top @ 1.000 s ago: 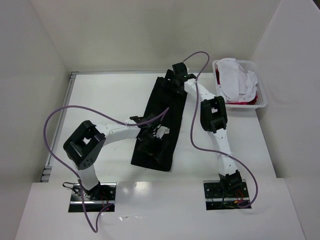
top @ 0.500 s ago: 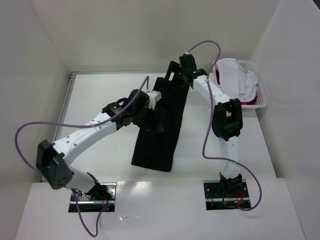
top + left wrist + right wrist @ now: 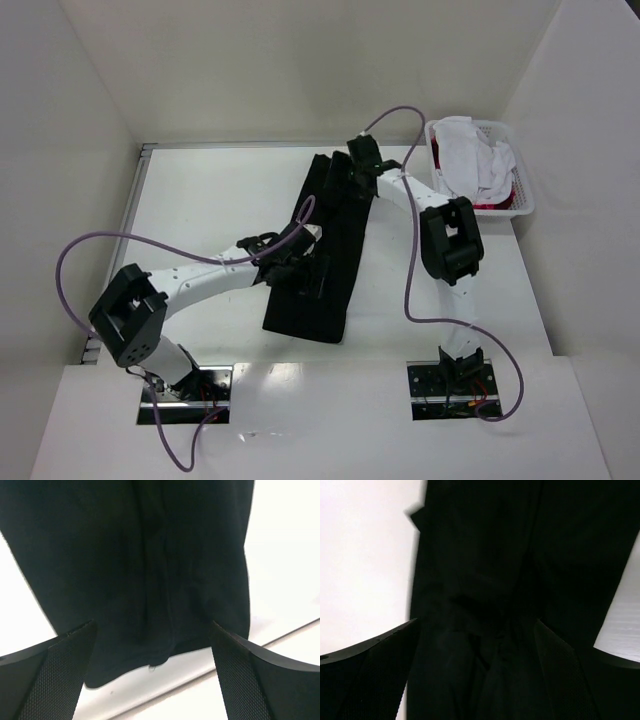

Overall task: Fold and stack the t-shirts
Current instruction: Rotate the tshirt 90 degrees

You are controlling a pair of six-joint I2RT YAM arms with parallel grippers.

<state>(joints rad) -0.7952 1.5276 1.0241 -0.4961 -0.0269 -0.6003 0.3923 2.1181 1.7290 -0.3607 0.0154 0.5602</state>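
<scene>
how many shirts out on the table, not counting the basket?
1. The black t-shirt lies folded long on the table. The basket holds bunched white and red cloth; that count is hidden.

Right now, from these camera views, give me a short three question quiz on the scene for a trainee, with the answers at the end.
1. True or false: the black t-shirt lies inside the white basket.
2. Which is nearer the basket? A) left gripper B) right gripper
3. Fill in: in its wrist view, the left gripper's fingers stand ___ above the black cloth.
Key: 1 false; 2 B; 3 open.
</scene>
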